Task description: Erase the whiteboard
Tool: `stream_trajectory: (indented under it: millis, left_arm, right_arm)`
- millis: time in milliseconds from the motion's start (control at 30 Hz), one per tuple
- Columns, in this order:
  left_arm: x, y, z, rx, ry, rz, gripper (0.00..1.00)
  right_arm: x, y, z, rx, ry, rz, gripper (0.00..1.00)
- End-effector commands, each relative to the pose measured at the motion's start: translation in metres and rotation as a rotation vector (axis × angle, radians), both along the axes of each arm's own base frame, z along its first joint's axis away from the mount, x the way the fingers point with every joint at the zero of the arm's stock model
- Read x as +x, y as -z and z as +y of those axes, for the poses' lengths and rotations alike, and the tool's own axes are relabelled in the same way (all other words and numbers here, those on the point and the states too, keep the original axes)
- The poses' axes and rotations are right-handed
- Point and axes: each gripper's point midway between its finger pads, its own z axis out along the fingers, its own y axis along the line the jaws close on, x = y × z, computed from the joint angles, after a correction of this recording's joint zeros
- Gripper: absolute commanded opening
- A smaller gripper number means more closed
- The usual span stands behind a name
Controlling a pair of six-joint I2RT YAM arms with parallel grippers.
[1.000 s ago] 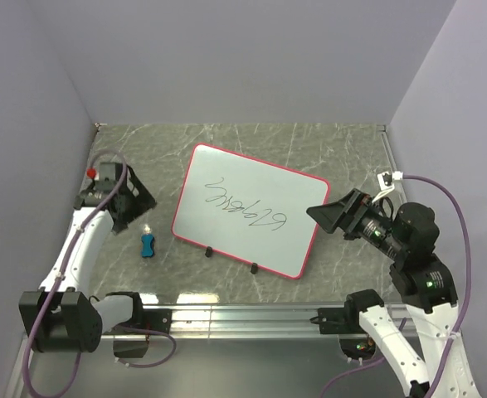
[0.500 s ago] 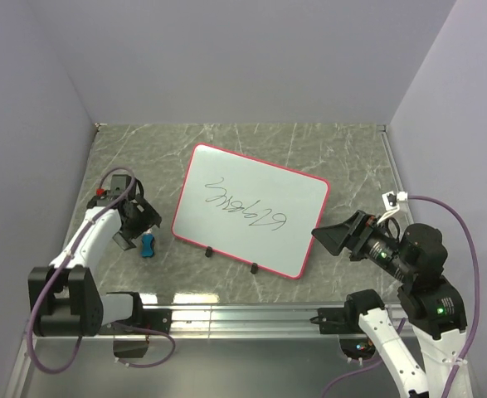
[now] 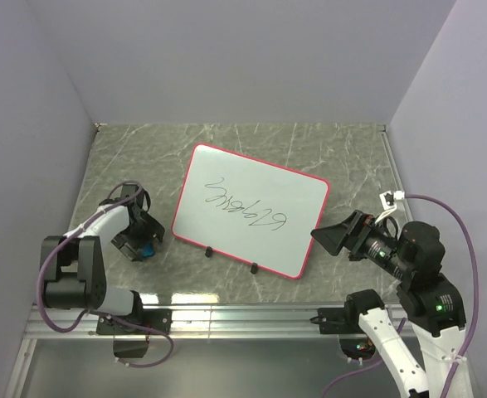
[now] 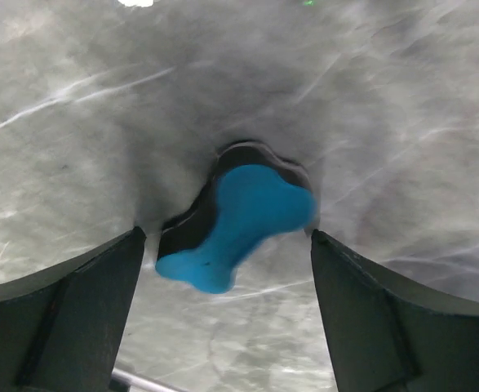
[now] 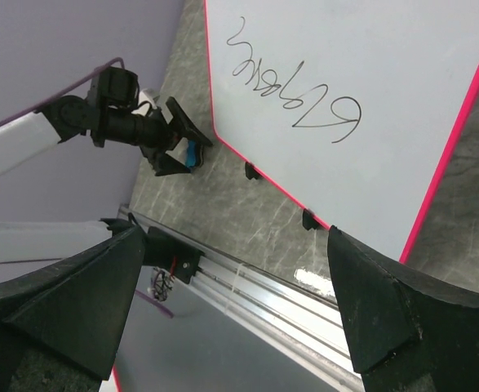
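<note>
My left gripper (image 4: 225, 235) has its jaws apart, one finger (image 4: 68, 314) on each side of a small blue eraser (image 4: 247, 214) with a black underside. The eraser lies on the table between them at a slant. There is a sliver of table between the left finger and the eraser. The right finger comes so close to the eraser's far end that I cannot tell whether it touches, but nothing is clamped. From above, that arm (image 3: 102, 222) is folded down low on the left side of the table (image 3: 326, 149), with the eraser just left of the whiteboard's near left corner and apart from it. My right gripper (image 5: 237, 235) is spread wide with nothing between its fingers. It hangs in the air over the near right part of the table and points left toward the board's right edge without touching it. The whiteboard (image 3: 226, 178) lies flat in the middle of the grey marbled table, turned a little so its right end sits nearer to me. It has a red-pink rim, and two small black feet (image 3: 209, 251) show along its near edge. A dark scribble (image 3: 247, 209) runs across its middle. A metal rail (image 3: 243, 315) crosses the near edge, and plain pale walls close in the left, far and right sides.
</note>
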Motion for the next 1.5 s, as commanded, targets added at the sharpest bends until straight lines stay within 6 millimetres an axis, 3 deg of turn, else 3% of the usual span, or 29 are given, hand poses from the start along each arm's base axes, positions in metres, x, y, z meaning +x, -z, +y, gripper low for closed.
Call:
stream_trajectory:
  millis: [0,100,233,333,467,567,600,700,833,900,933,1067,1200,1333,1400,1433,1467]
  left_arm:
    - [0.001,0.012,0.001,0.007,-0.019,-0.007,0.89]
    - [0.004,0.016,0.002,0.013,-0.012,-0.020,0.80]
    - [0.011,0.013,0.003,0.017,-0.015,-0.028,0.53]
    - [0.019,0.006,0.004,0.027,-0.008,-0.038,0.41]
    - [0.026,0.002,0.008,0.047,0.008,-0.037,0.41]
    - [0.029,0.004,0.007,0.041,0.026,-0.033,0.19]
    - [0.030,0.002,0.006,0.036,0.032,-0.040,0.00]
    - [0.036,-0.011,0.007,0.047,0.049,-0.071,0.00]
    - [0.048,-0.059,0.005,0.076,0.088,-0.187,0.00]
    - [0.047,-0.085,-0.006,0.080,0.124,-0.254,0.00]
    - [0.051,-0.103,-0.013,0.069,0.139,-0.317,0.00]
    - [0.045,-0.134,-0.069,0.023,0.271,-0.416,0.00]
    - [0.038,-0.156,-0.119,-0.032,0.374,-0.482,0.00]
    - [0.030,-0.149,-0.171,-0.061,0.502,-0.456,0.00]
    - [0.021,-0.144,-0.197,-0.062,0.576,-0.436,0.00]
    - [0.025,-0.142,-0.210,-0.050,0.598,-0.427,0.00]
    - [0.018,-0.143,-0.226,-0.054,0.647,-0.427,0.00]
  right_arm:
    - [0.006,-0.004,-0.002,-0.036,0.000,-0.023,1.00]
    - [0.006,0.001,-0.004,-0.051,0.007,-0.017,1.00]
    - [0.007,0.006,-0.003,-0.046,0.001,-0.004,1.00]
    - [0.009,0.011,-0.001,-0.037,0.000,0.010,1.00]
    - [0.011,0.012,0.000,-0.031,0.001,0.010,1.00]
    - [0.015,0.013,0.001,-0.032,0.001,0.015,1.00]
    - [0.016,0.012,0.001,-0.032,0.000,0.008,1.00]
    - [0.022,0.012,-0.001,-0.045,0.017,0.004,1.00]
    - [0.043,0.006,-0.009,-0.088,0.076,0.004,1.00]
    - [0.052,0.003,-0.005,-0.088,0.066,-0.001,1.00]
    - [0.059,0.011,-0.003,-0.095,0.062,0.034,1.00]
    - [0.079,0.029,-0.004,-0.129,0.074,0.092,0.99]
    - [0.095,0.045,-0.022,-0.168,0.161,0.113,1.00]
    - [0.106,0.076,-0.039,-0.247,0.230,0.161,1.00]
    - [0.117,0.081,-0.040,-0.226,0.235,0.135,1.00]
    - [0.117,0.100,-0.038,-0.217,0.225,0.162,1.00]
    - [0.115,0.103,-0.027,-0.161,0.167,0.161,0.99]
